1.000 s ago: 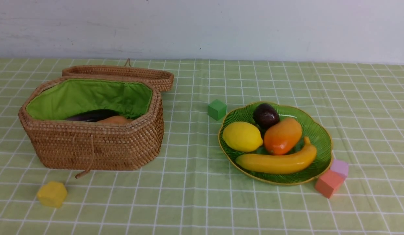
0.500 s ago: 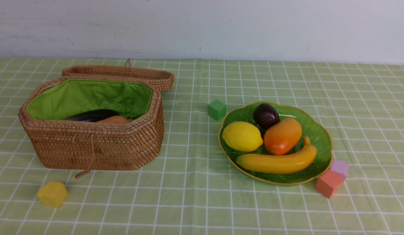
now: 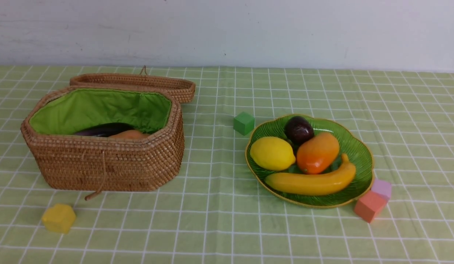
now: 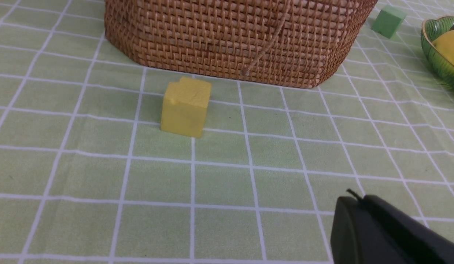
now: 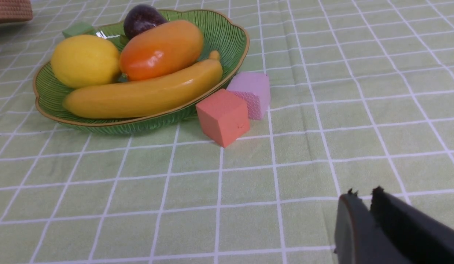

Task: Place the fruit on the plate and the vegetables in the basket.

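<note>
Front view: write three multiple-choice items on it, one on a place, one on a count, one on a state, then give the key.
1. Where does the small green foam cube stand?
A. on the checked cloth between the brown woven wicker basket and the green ribbed glass plate
B. inside the basket
C. on the plate

2. How many toy fruits lie on the plate?
A. two
B. four
C. six

3. How is the basket's flat woven lid?
A. shut over the basket
B. open, lying behind the basket
C. leaning on the plate

Key: 1 A, the cube sits on cloth between them; 2 B, lemon, mangosteen, mango and banana; 3 B, the green lining shows.
</note>
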`<state>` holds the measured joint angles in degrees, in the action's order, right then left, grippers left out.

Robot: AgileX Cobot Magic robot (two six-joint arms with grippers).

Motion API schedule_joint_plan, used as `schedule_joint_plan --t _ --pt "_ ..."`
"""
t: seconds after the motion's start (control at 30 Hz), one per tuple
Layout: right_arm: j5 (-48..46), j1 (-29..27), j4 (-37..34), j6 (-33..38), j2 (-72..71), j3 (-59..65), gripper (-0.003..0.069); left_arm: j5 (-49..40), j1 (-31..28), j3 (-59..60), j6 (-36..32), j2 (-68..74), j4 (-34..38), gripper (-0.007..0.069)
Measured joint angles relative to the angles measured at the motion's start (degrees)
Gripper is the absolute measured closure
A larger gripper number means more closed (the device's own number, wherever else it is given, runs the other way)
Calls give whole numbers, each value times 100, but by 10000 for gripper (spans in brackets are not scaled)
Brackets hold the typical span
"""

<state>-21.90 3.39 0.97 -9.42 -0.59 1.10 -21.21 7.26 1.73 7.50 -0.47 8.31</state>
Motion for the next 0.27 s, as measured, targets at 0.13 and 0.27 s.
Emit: schedule_joint_plan --t 0.13,0.27 --pt "0 0 0 0 0 0 582 0 0 0 0 0 0 634" --pt "0 0 0 0 0 0 579 0 0 0 0 0 0 631"
